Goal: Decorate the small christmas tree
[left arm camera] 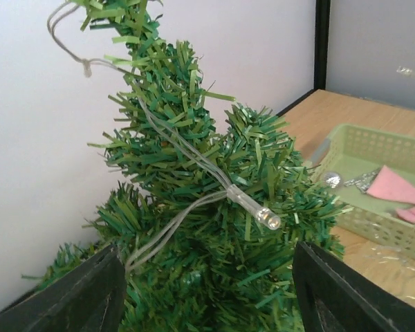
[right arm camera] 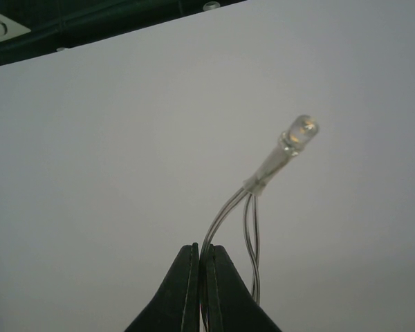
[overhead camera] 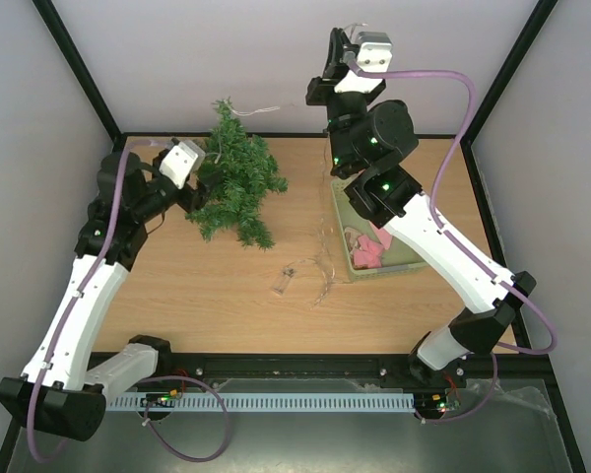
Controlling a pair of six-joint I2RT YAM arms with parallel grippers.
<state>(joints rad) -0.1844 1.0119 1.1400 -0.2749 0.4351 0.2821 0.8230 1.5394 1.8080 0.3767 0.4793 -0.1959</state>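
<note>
By the small christmas tree [overhead camera: 234, 177], left gripper [left arm camera: 207, 283] agape; right gripper [right arm camera: 199, 280] pinching light wire [right arm camera: 268, 168].

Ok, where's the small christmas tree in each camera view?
Top external: the small christmas tree is upper left of centre, at the far left of the table.
Left wrist: it fills the middle, between the left gripper's fingers.
Right wrist: not in it.
Shared landmark: the LED light string, draped on the tree and pinched by the right gripper.

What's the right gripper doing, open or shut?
Shut. The right gripper has its fingers pressed together, pinching the light string just below a clear bulb.
</note>
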